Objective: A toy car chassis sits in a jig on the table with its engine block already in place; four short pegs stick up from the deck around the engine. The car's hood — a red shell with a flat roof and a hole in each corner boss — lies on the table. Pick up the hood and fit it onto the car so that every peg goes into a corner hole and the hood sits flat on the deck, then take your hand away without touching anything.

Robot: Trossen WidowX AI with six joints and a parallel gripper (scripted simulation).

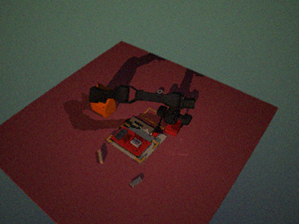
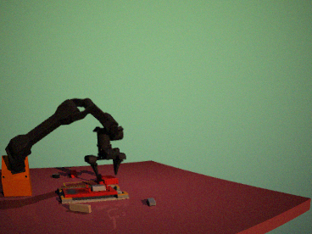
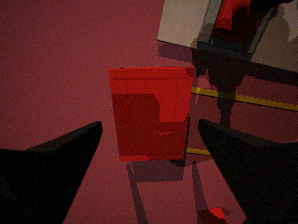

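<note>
Open gripper over hood, grasp not yet made

Table (image 1: 195,180) (image 2: 191,216) (image 3: 50,50): carries everything. Arm (image 1: 151,96) (image 2: 47,127) reaches out past the jig (image 1: 131,155) (image 2: 95,200) (image 3: 180,22), wrist pointing down. Red chassis (image 1: 127,143) (image 2: 85,194) (image 3: 232,21) sits in the jig, engine block (image 1: 136,141) (image 2: 98,187) on it. Hood (image 1: 172,129) (image 2: 111,181) (image 3: 145,112) is on the table just beside the jig, off the car, roof up as far as I can tell. Gripper (image 1: 166,127) (image 2: 108,176) (image 3: 150,124): wide apart, nothing held; in the wrist view the fingertips flank the hood, one per side, with a gap each side. Pegs and corner holes: too small to make out.

Step in hand: lining up for the pick, my call. Next: go down straight until the fingers are beside the hood's side walls, then close evenly. Fingertip nearer the jig looks like the one to watch; a sideways drift could nudge jig or hood. After that, lift clear of the engine block, square up to the pegs, lower.
</note>
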